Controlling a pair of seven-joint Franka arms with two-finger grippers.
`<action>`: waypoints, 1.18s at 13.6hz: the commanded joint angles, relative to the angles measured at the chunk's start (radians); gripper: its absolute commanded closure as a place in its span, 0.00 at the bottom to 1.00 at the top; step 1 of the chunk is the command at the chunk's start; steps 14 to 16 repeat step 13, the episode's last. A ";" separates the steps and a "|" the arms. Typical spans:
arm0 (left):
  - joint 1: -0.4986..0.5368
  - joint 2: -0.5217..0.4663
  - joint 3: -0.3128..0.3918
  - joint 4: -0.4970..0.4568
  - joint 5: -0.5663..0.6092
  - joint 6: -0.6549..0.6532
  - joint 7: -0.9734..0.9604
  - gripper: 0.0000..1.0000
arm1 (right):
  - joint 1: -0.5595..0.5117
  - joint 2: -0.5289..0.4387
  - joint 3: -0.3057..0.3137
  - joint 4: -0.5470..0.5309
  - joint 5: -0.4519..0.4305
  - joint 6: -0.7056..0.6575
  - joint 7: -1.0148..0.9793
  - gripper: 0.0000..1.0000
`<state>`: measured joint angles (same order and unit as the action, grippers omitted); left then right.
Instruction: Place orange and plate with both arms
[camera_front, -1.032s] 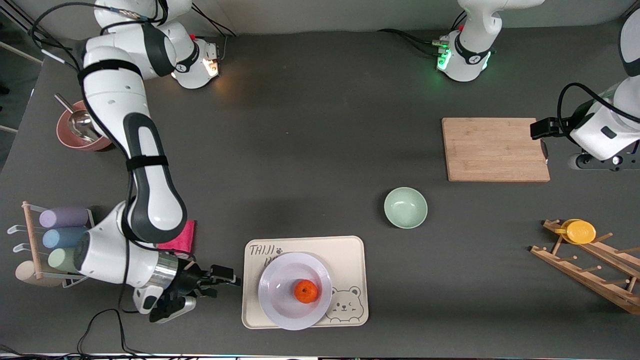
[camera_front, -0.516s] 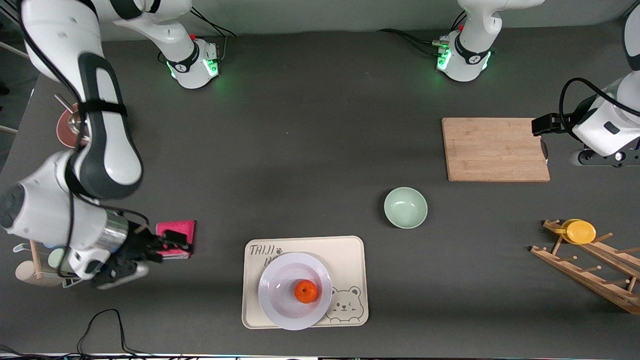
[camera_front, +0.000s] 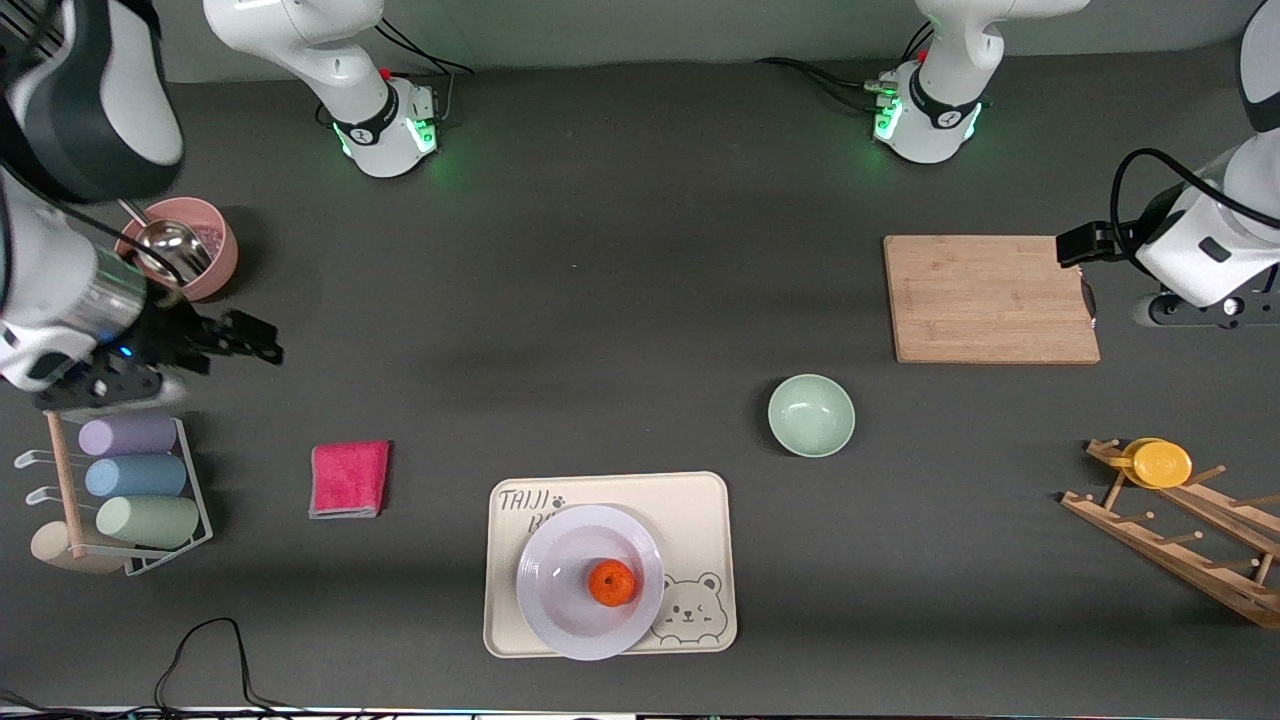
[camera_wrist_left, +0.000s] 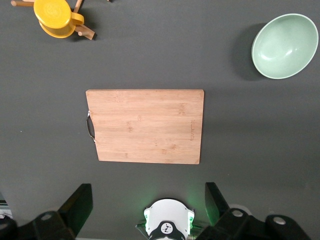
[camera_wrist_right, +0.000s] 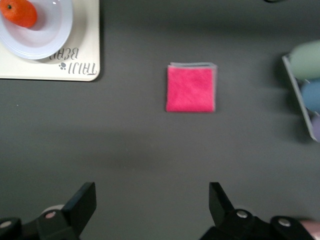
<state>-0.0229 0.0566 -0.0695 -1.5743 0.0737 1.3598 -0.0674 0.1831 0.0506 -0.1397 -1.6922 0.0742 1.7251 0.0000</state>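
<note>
Orange (camera_front: 611, 583) on plate (camera_front: 545, 570); left hand (camera_wrist_left: 147, 205) and right hand (camera_wrist_right: 152, 202) both open, raised at table ends

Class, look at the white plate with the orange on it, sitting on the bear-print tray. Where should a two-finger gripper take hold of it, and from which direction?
Probably the plate at its wide rim, where it overhangs the bear-print tray edge nearest the front camera. Come in low from that side, one finger over and one under the rim. Its shallow body lies flat, and the orange fills the middle.
</note>
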 joint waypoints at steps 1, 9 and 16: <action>-0.014 -0.004 0.002 0.016 0.012 -0.013 -0.020 0.00 | -0.100 -0.184 0.113 -0.145 -0.066 -0.001 0.080 0.00; -0.003 -0.021 0.008 0.050 -0.011 0.015 -0.012 0.00 | -0.231 -0.290 0.258 -0.190 -0.068 -0.064 0.106 0.00; 0.000 -0.021 0.011 0.042 -0.014 0.044 -0.005 0.00 | -0.231 -0.206 0.256 -0.093 -0.068 -0.134 0.104 0.00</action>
